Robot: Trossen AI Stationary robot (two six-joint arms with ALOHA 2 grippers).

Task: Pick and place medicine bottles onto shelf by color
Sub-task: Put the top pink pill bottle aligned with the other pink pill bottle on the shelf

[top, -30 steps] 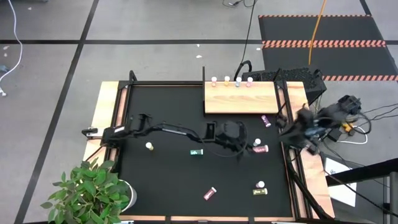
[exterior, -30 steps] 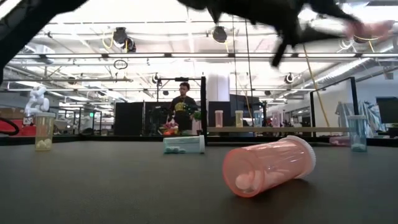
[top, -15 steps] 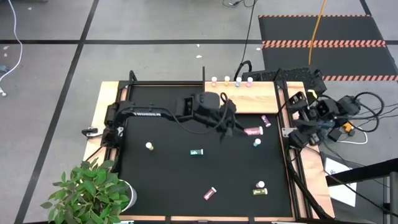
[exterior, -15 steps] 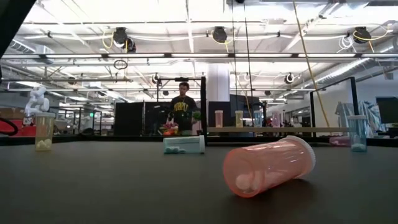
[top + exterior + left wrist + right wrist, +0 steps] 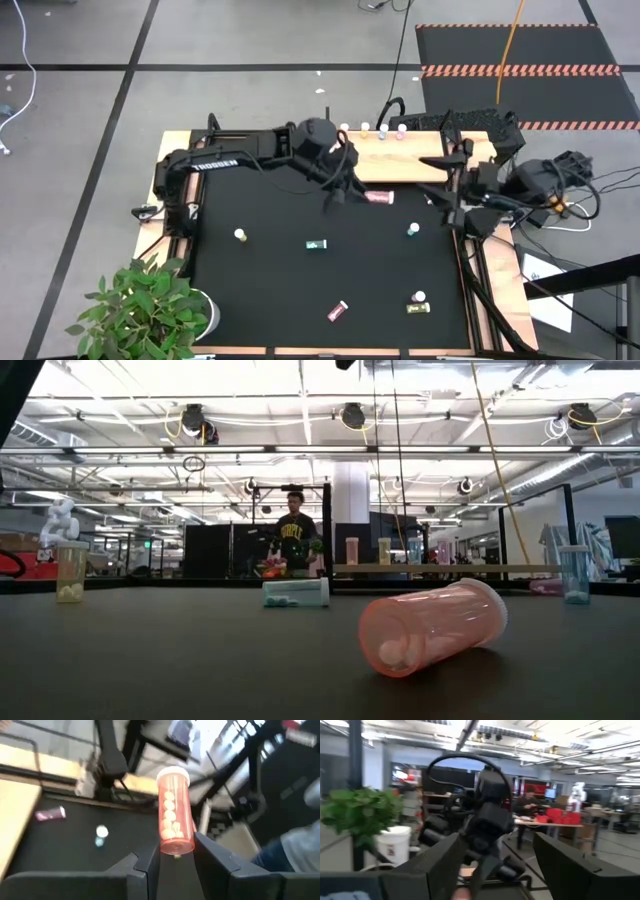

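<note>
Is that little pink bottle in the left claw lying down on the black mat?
No, the left gripper holds the pink bottle up in the air by its base, white cap pointing away, well above the black mat.

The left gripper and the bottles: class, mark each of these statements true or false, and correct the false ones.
1. The left gripper holds a pink bottle. True.
2. Four bottles stand along the shelf's far edge. True.
3. The right gripper is shut on a bottle. False: its fingers are open and empty.
4. The pink bottle nearest the low camera stands upright. False: it lies on its side.
</note>
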